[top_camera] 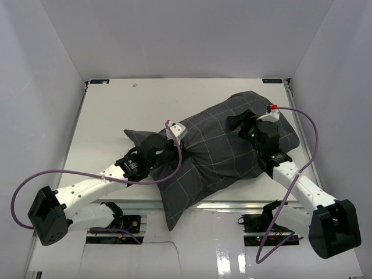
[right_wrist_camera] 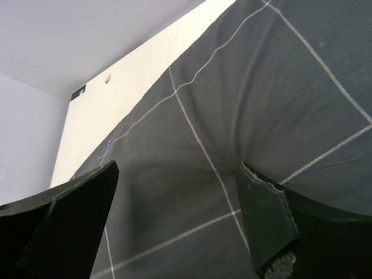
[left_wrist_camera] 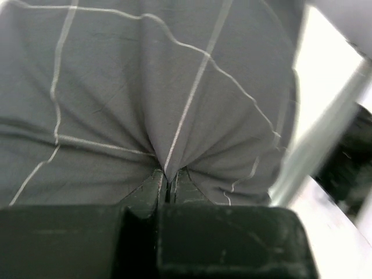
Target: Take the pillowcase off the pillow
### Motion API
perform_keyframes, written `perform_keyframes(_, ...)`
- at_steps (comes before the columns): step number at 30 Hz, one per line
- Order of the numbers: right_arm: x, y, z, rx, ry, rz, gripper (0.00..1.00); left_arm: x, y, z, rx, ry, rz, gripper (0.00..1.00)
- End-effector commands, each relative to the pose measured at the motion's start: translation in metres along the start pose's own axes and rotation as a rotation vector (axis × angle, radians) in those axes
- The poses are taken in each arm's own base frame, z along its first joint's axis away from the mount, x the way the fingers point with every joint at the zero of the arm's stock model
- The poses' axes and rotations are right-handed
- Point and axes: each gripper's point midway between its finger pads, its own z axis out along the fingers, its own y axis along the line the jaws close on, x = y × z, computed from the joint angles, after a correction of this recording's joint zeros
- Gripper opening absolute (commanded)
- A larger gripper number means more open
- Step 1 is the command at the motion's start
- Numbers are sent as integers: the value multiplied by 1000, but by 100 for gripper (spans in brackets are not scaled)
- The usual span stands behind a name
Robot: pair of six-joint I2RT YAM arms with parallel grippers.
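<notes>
The pillowcase [top_camera: 218,154], dark charcoal with a thin light grid, covers the pillow and lies slantwise across the table, its loose end hanging over the front edge. The white pillow is hidden inside it. My left gripper [top_camera: 174,152] is at the pillowcase's left side, shut on a pinch of the fabric [left_wrist_camera: 168,168]. My right gripper [top_camera: 244,125] is open and presses down on the upper right part of the pillowcase [right_wrist_camera: 192,192], its fingers [right_wrist_camera: 264,218] spread wide on the cloth.
The white table [top_camera: 110,116] is bounded by white walls on three sides. A bare strip of table [right_wrist_camera: 133,75] shows beyond the pillowcase. The loose corner of the pillowcase [top_camera: 173,212] hangs past the front edge between the arm bases.
</notes>
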Motion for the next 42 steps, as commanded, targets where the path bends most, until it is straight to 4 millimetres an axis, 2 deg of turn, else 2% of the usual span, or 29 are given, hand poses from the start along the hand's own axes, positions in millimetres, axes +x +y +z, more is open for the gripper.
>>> perform_keyframes(1, 39, -6, -5, -51, 114, 43, 87, -51, 44, -9, -288, -157, -40, 3)
perform_keyframes(2, 47, -10, -6, -50, 129, 55, 85, -52, 51, -10, -333, -145, -43, 9)
perform_keyframes(5, 61, -8, -10, -101, 137, 87, 85, -77, 78, -10, -464, -158, -49, 26)
perform_keyframes(7, 66, -6, -13, -138, 134, 97, 86, -85, 94, -10, -525, -148, -34, 29)
perform_keyframes(8, 70, -2, -16, -171, 150, 98, 86, -83, 102, -10, -551, -121, -32, 29)
perform_keyframes(11, 67, 5, -19, -213, 148, 61, 86, -84, 140, -10, -613, -75, -73, 30)
perform_keyframes(12, 57, 15, -20, -240, 131, 48, 86, -82, 146, -10, -629, -64, -83, 31)
perform_keyframes(14, 51, 17, -23, -236, 125, 4, 86, -81, 155, -13, -657, -60, -110, 32)
perform_keyframes(16, 36, 25, -30, -243, 95, -38, 88, -83, 159, -18, -669, -72, -124, 40)
perform_keyframes(17, 24, 32, -38, -259, 65, -50, 89, -91, 155, -22, -661, -96, -136, 45)
perform_keyframes(18, 14, 38, -43, -264, 43, -61, 91, -96, 148, -22, -622, -106, -145, 60)
perform_keyframes(19, 6, 38, -47, -253, 24, -72, 91, -103, 140, -23, -585, -123, -155, 68)
perform_keyframes(20, -1, 39, -58, -250, 10, -100, 93, -121, 127, -28, -530, -166, -161, 75)
perform_keyframes(22, -20, 41, -69, -225, -48, -124, 96, -139, 101, -29, -402, -200, -200, 85)
perform_keyframes(23, -27, 40, -82, -213, -66, -144, 97, -155, 87, -34, -349, -233, -226, 87)
perform_keyframes(24, -33, 38, -88, -195, -91, -148, 98, -161, 73, -33, -278, -231, -237, 94)
perform_keyframes(26, -41, 36, -106, -195, -125, -163, 98, -172, 50, -32, -191, -223, -254, 96)
perform_keyframes(27, -44, 37, -111, -202, -140, -164, 98, -169, 44, -24, -170, -196, -264, 98)
perform_keyframes(28, -46, 40, -120, -230, -161, -164, 98, -162, 30, -17, -151, -157, -257, 98)
perform_keyframes(29, -37, 33, -122, -215, -131, -171, 98, -167, 21, -13, -150, -155, -243, 98)
perform_keyframes(31, -31, 32, -127, -229, -117, -173, 98, -152, 24, 6, -241, -108, -215, 98)
perform_keyframes(32, -28, 30, -130, -237, -117, -175, 98, -146, 10, 15, -225, -86, -201, 98)
perform_keyframes(33, -25, 28, -131, -239, -110, -176, 98, -145, 4, 23, -219, -78, -202, 98)
perform_keyframes(34, -22, 27, -134, -250, -112, -177, 98, -130, 0, 41, -220, -31, -204, 98)
perform_keyframes(35, -20, 25, -135, -250, -112, -180, 98, -123, -2, 50, -229, -12, -202, 98)
perform_keyframes(37, -19, 24, -140, -262, -125, -191, 98, -105, -6, 76, -257, 38, -199, 98)
perform_keyframes(40, -13, 22, -142, -283, -120, -214, 97, -87, -3, 99, -283, 92, -205, 96)
perform_keyframes(41, -13, 23, -144, -291, -126, -220, 97, -69, 6, 111, -321, 134, -200, 95)
perform_keyframes(42, -13, 23, -145, -295, -126, -225, 97, -63, 21, 114, -399, 134, -190, 90)
